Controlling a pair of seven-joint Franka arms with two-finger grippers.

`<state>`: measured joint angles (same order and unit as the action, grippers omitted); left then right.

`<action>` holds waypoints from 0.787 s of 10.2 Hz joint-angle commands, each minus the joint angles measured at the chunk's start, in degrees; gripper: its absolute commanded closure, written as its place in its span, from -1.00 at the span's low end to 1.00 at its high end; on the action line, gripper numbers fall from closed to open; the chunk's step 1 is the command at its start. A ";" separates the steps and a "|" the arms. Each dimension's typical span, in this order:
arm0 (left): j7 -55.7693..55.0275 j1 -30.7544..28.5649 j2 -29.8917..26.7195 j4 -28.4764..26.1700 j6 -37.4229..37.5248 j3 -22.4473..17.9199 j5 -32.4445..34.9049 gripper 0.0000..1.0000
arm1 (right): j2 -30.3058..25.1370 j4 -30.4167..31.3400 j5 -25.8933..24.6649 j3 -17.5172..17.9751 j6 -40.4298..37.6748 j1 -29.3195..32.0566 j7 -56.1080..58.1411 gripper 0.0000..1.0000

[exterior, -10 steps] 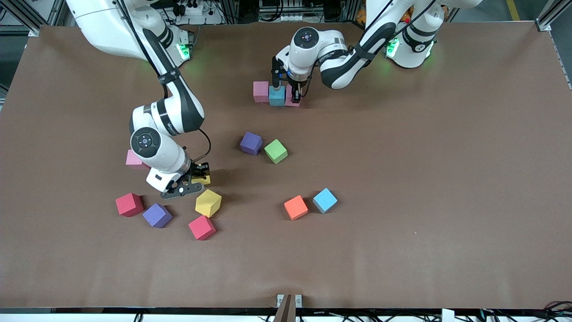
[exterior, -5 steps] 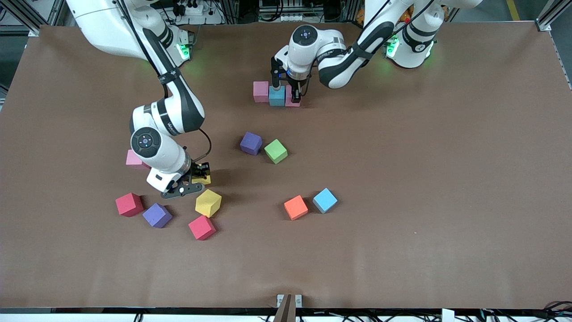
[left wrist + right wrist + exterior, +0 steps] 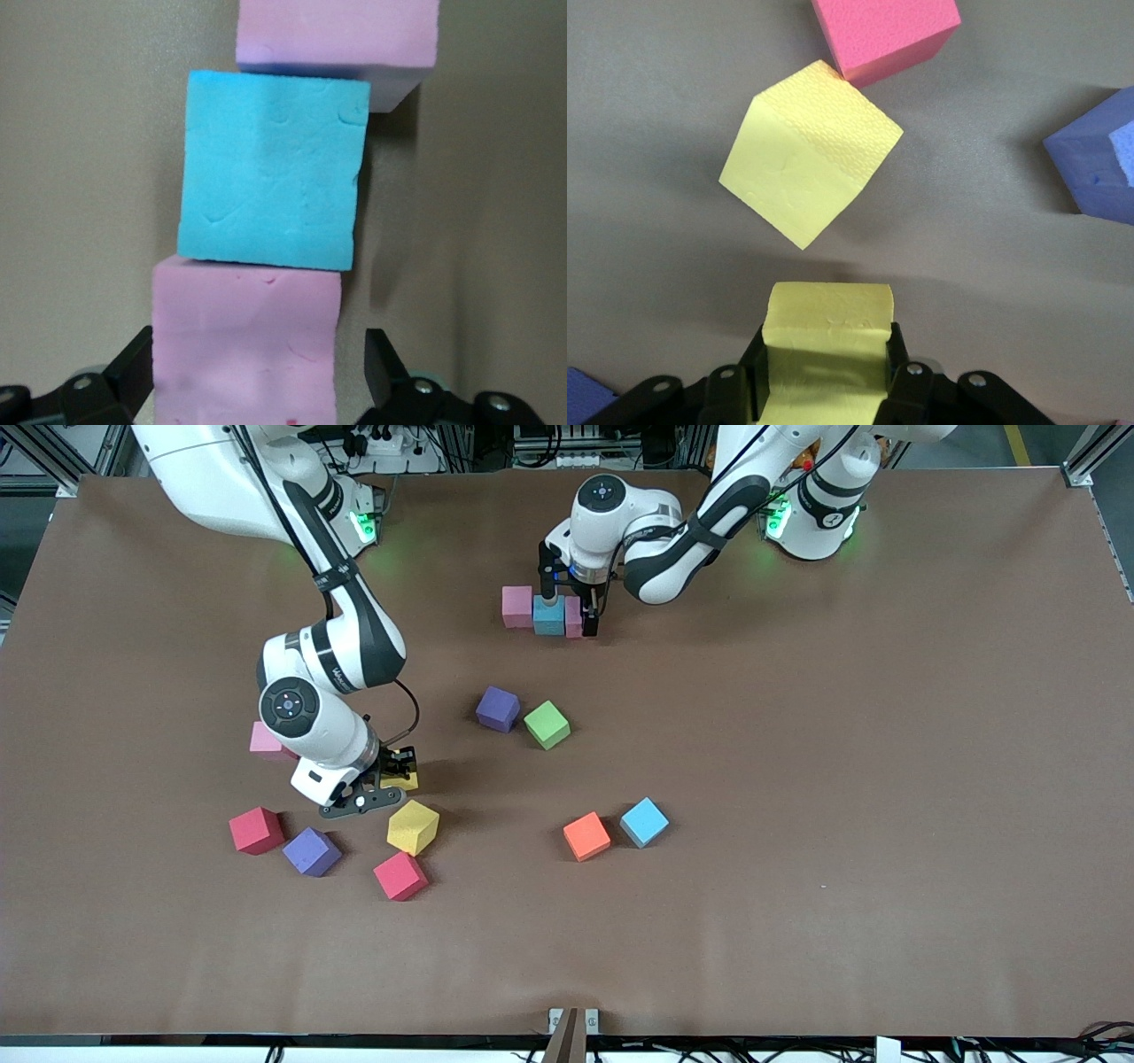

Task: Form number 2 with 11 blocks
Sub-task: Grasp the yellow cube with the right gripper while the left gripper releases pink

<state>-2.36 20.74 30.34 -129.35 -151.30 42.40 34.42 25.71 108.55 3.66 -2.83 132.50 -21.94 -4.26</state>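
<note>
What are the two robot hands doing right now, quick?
Left gripper: open, fingers either side of a pink block in the row, not squeezing it.
Right gripper: shut on a yellow block, well above the table.

The left arm comes in from its base at the top of the front view, elbow bent, its wrist turned straight down. The left claw point(image 3: 567, 607) sits low at the bench, its fingers point(image 3: 383, 359) spread apart and not closed on the pink cube point(image 3: 245, 345) that stands between them (a gap shows only on the right side in the left wrist view). The right arm reaches farther out over the bench, forearm angled downward and wrist pointing straight down. The right claw point(image 3: 390, 778) is clamped on a yellow cube point(image 3: 827, 350), well above the bench.
</note>
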 commanded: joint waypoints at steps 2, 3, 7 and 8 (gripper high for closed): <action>-1.69 0.18 -0.89 0.68 -0.31 0.23 1.88 -1.00 | -1.01 -0.27 0.91 0.19 -2.15 -0.03 -0.75 1.00; -1.51 -0.43 -2.12 0.59 -0.05 1.18 1.88 -1.00 | -1.19 -0.62 0.91 0.19 -3.12 -0.20 -0.75 1.00; -0.72 -4.11 -4.15 0.33 0.22 4.78 1.88 -1.00 | -2.42 -0.62 0.91 0.19 -5.67 -3.27 -6.19 1.00; -0.63 -6.04 -4.33 0.07 0.39 6.63 1.88 -1.00 | -3.12 -0.53 0.91 0.28 -6.46 -3.80 -7.42 1.00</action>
<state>-2.31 17.92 27.93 -128.14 -151.26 46.15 34.54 24.50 107.47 3.70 -2.57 127.64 -24.77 -9.37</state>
